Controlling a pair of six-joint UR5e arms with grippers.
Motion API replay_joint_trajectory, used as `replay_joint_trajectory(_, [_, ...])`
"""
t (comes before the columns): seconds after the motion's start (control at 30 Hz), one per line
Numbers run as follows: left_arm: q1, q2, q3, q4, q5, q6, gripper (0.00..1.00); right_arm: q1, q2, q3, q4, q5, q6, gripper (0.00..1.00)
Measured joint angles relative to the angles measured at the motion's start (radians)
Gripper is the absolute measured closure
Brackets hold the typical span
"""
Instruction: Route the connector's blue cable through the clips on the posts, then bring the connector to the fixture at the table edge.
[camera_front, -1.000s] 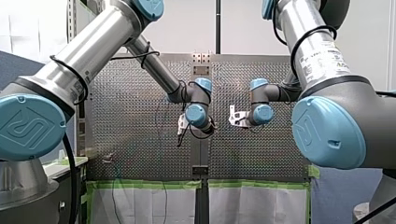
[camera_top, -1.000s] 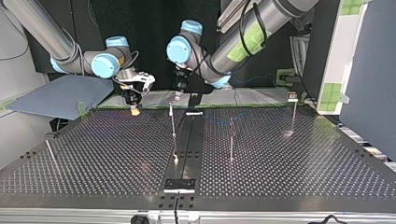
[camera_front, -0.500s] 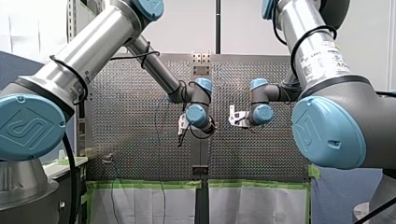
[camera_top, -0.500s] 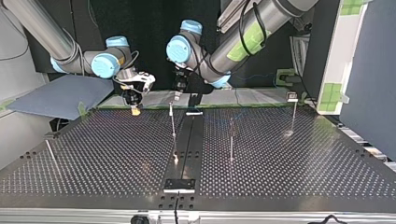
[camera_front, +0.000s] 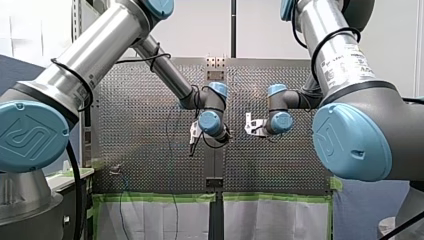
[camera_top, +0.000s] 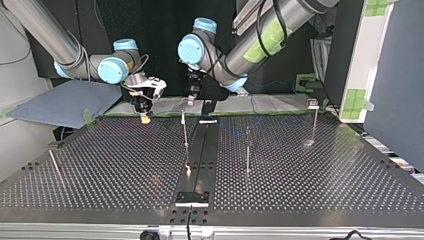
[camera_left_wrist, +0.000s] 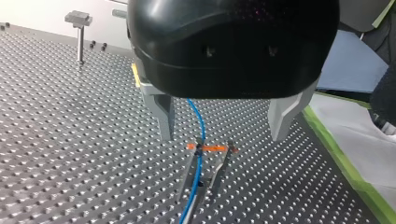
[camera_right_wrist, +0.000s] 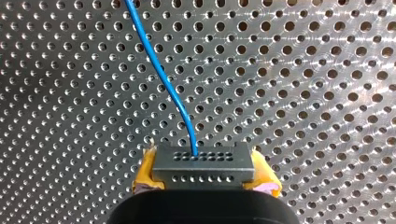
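My right gripper's (camera_right_wrist: 204, 181) own dark body covers the lower face of the connector (camera_right_wrist: 203, 161) in the right wrist view. It also hides nearly all of the fingers, so only the yellow pads (camera_right_wrist: 144, 179) peep out at either side. This gripper is held wide around the grey connector, pads against its two ends, above the perforated bench (camera_right_wrist: 327, 93). The blue cable (camera_right_wrist: 166, 88) leaves the connector's upper row of holes and curves away ahead of the gripper until the view's edge cuts it off.

In the left wrist view the black housing hides where the blue cable (camera_left_wrist: 201, 123) comes from. My left gripper (camera_left_wrist: 222, 138) stands wide, its metal fingers (camera_left_wrist: 161, 112) gripping nothing. The cable hangs between them, nearer one finger, and meets an orange-marked clip (camera_left_wrist: 212, 148) on a thin post below (whether it sits in the clip I cannot tell). A far post (camera_left_wrist: 79, 37) stands well apart.

In the top view the cable is too faint to trace, and the connector is hard to make out at my right gripper (camera_top: 144, 116). My left gripper (camera_top: 190, 100) hangs just above a middle post (camera_top: 185, 137). In the front view the big arm joints block the bench's sides.
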Motion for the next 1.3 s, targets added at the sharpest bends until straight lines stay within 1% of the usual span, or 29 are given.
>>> replay_joint_trajectory(0.27, [-0.015, 0.056, -0.056, 0.050, 0.003, -0.048, 0.02, 0.000, 0.000, 0.000, 0.003, 0.001, 0.000, 1.00])
replay_joint_trajectory(0.47, [-0.036, 0.099, -0.099, 0.088, 0.007, -0.091, 0.02, 0.000, 0.000, 0.000, 0.003, 0.001, 0.001, 1.00])
replay_joint_trajectory(0.57, [-0.046, 0.120, -0.120, 0.093, 0.000, -0.112, 0.02, 0.000, 0.000, 0.000, 0.003, 0.001, 0.000, 1.00])
replay_joint_trajectory(0.7, [-0.058, 0.152, -0.152, 0.090, -0.021, -0.140, 0.02, 0.001, 0.000, 0.000, 0.005, 0.001, 0.001, 1.00])
replay_joint_trajectory(0.97, [-0.080, 0.211, -0.212, 0.095, -0.049, -0.148, 0.02, 0.006, 0.000, 0.000, 0.006, 0.001, 0.000, 1.00])
replay_joint_trajectory(1.17, [-0.083, 0.255, -0.255, 0.127, -0.061, -0.152, 0.02, 0.007, 0.000, 0.000, 0.005, 0.001, 0.001, 1.00])
replay_joint_trajectory(1.3, [-0.077, 0.283, -0.283, 0.154, -0.082, -0.173, 0.02, 0.008, 0.000, 0.000, 0.004, 0.001, 0.001, 1.00])
